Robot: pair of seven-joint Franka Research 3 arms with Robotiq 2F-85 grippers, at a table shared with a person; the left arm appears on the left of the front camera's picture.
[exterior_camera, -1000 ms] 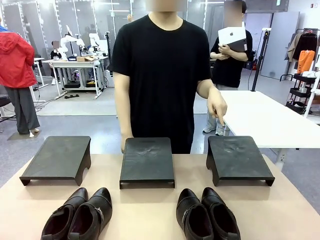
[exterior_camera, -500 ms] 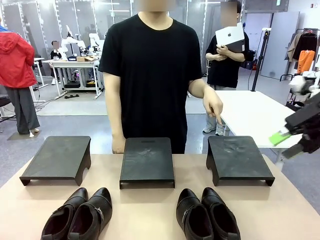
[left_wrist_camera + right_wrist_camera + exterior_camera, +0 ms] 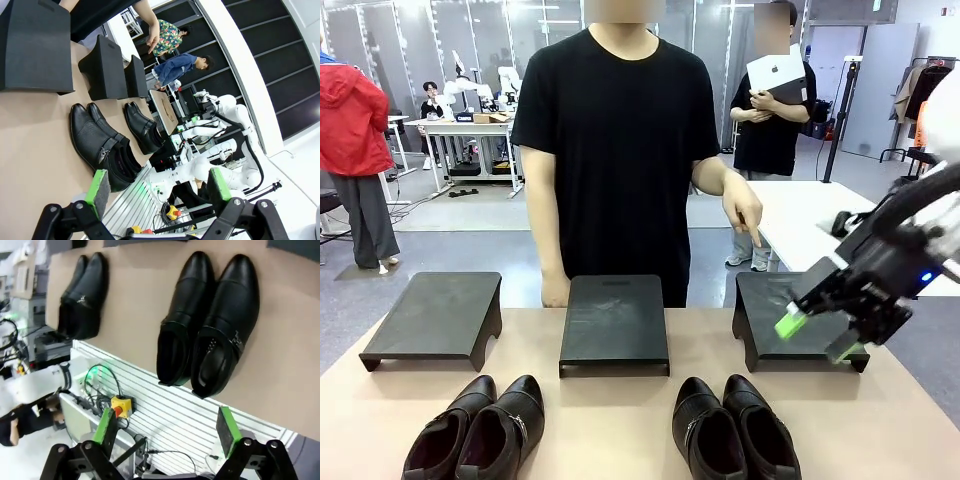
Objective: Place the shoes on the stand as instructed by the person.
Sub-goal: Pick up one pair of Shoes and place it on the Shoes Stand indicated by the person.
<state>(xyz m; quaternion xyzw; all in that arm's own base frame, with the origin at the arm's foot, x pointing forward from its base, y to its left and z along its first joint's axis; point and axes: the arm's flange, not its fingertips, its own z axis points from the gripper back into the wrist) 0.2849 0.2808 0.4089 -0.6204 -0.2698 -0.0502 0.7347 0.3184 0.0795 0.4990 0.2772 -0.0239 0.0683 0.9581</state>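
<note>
Right gripper [image 3: 817, 338] has swung in over the right stand [image 3: 770, 300], jaws wide apart and empty. The person's hand [image 3: 748, 215] points at that stand. Left pair of shoes [image 3: 475, 435] and right pair of shoes [image 3: 733, 438] sit on the table's near edge. No pickup has started yet.

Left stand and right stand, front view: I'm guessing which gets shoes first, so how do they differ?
The right gripper, jaws open, hangs at the right stand; the left stand has nothing over it. The person's hand points down toward the right stand, not the left stand. Both are black, sloped, and bear no shoe.
</note>
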